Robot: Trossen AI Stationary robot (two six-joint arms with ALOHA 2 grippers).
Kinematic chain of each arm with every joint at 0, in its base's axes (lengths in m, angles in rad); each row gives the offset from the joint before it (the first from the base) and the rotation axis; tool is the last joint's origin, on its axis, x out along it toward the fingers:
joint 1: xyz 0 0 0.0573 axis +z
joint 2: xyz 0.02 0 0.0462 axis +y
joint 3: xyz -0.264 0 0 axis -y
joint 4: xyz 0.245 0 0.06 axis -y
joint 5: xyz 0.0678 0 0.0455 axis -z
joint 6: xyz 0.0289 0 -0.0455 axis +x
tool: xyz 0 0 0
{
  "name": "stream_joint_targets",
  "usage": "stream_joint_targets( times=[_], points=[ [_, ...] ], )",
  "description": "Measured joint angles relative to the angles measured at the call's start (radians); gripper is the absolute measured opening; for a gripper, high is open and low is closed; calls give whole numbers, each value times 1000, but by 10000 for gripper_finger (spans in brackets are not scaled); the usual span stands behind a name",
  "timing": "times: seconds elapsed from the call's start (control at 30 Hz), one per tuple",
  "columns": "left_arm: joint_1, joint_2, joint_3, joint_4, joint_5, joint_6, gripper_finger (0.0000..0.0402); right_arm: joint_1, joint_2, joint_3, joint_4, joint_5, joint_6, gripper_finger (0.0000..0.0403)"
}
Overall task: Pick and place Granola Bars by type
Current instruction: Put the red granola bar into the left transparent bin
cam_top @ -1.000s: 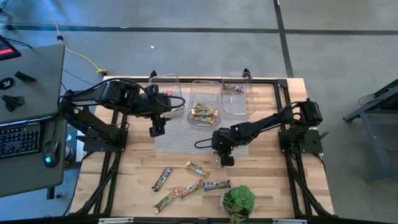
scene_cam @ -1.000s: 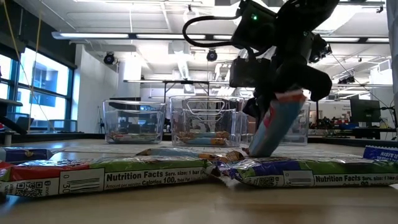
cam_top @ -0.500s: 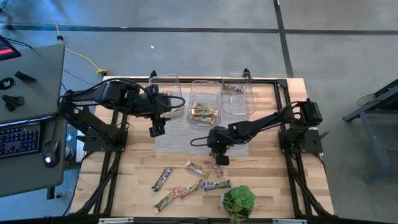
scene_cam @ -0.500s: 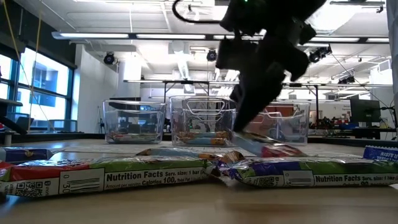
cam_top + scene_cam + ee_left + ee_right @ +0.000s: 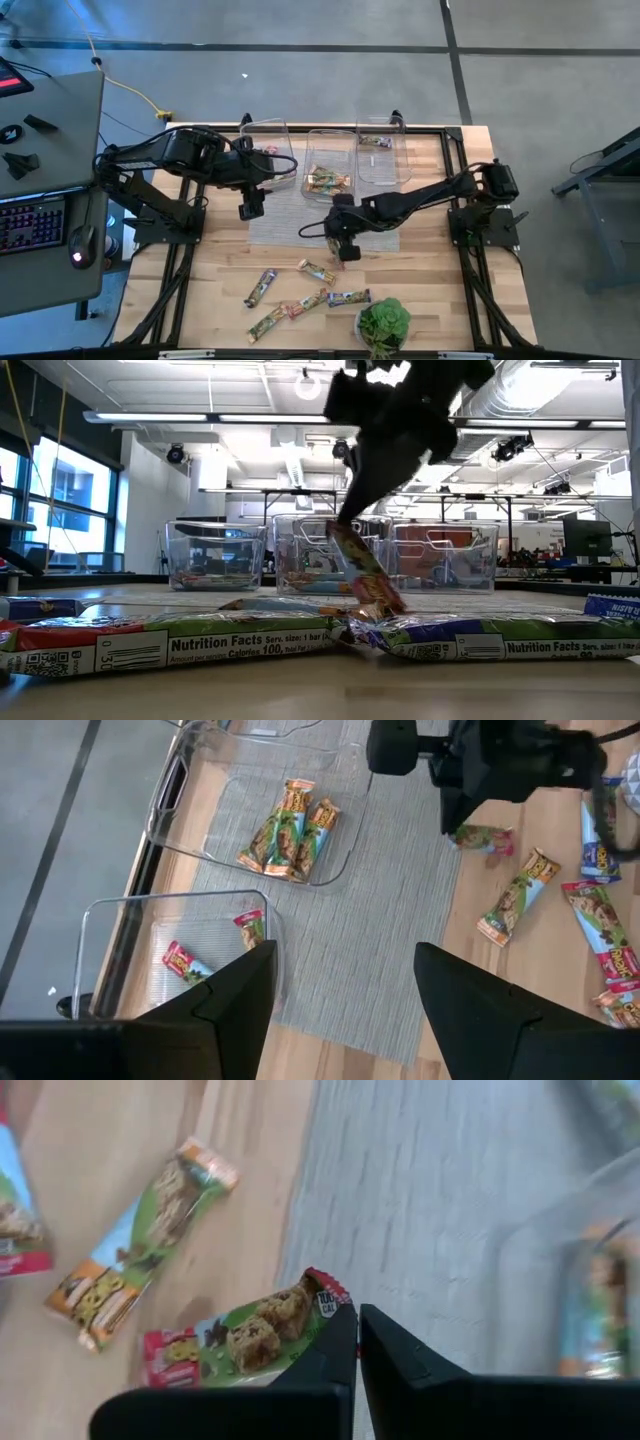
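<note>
My right gripper hangs over the near edge of the grey mat, shut on a red-pink granola bar. My left gripper waits open above the mat's left edge, with nothing between its fingers. Several more granola bars lie flat on the wood near the front edge. At the far side stand three clear bins: the left one holds red-pink bars, the middle one green-gold bars, and the right one one bar. My right gripper pinches the bar's red end between its two fingers. The fingers slant down at it from above. The bar hangs tilted below them, its free end lowest and, as far as the low view shows, clear of the table.
A green potted plant stands at the front edge, right of the loose bars. Two bars lie close before the low camera. A desk with a keyboard stands beyond the table's left edge.
My right gripper has risen and moved toward the table's left edge with the bar, rolling as it went. The bar, which stood steeply with its lower end on the table, now hangs tilted below the fingers with its printed face showing.
</note>
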Motion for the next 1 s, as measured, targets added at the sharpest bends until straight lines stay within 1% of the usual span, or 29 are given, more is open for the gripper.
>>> stream_joint_targets(
  times=[0.13, 0.23, 0.4, 0.47, 0.5, 0.67, 0.73, 0.8, 0.87, 0.93, 1.0],
  points=[
    [0, 0, 0, -1, 0, -4, 228, -2, -1, 69, -46, 55, -25, 0],
    [0, 0, 0, -9, 0, -18, 228, -2, -1, 118, -51, 101, -92, 0],
    [0, 0, 0, -17, 0, -31, 228, -24, -2, 182, 24, 159, -203, 0],
    [0, 0, 0, -17, 1, -45, 228, -42, -2, 197, 51, 150, -206, 0],
    [0, 0, 0, -17, 2, -55, 228, -50, -2, 199, 60, 127, -206, 0],
    [0, 0, 0, -63, 3, -106, 228, -43, -2, 199, 17, -43, -217, 0],
    [0, 0, 0, -84, -5, -118, 228, -27, 0, 196, -7, -73, -204, 3],
    [0, 0, 0, -95, -36, -134, 228, -13, 4, 195, -36, -55, -163, 12],
    [0, 0, 0, -94, -65, -138, 228, -2, 11, 195, -61, -5, -123, 27],
    [0, 0, 0, -94, -83, -134, 228, 6, 18, 195, -86, 44, -80, 47],
    [0, 0, 0, -94, -100, -134, 228, 11, 30, 195, -100, 62, -25, 68]
  ],
)
